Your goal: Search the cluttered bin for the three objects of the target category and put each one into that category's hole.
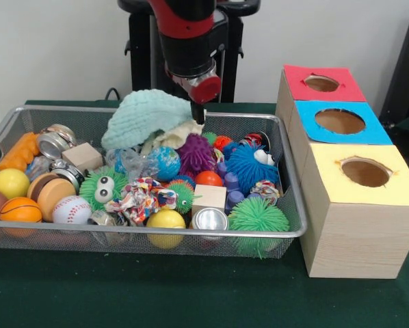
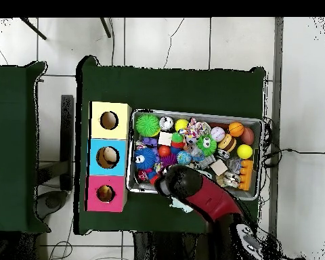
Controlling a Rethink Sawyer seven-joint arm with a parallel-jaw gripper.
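Red and black, the arm (image 1: 188, 34) is lowered over the far side of the bin (image 1: 150, 232), and its jaws are seen as one dark tip (image 1: 198, 114) beside a mint knitted cloth (image 1: 146, 117); whether they are spread or pressed together cannot be told. A purple spiky ball (image 1: 195, 153) and a blue spiky ball (image 1: 249, 167) are found just below. The wire-mesh bin is set on the green counter (image 1: 122, 294), crowded with toys. Three wooden boxes (image 1: 355, 212) are lined up just beside it, topped red, blue and yellow.
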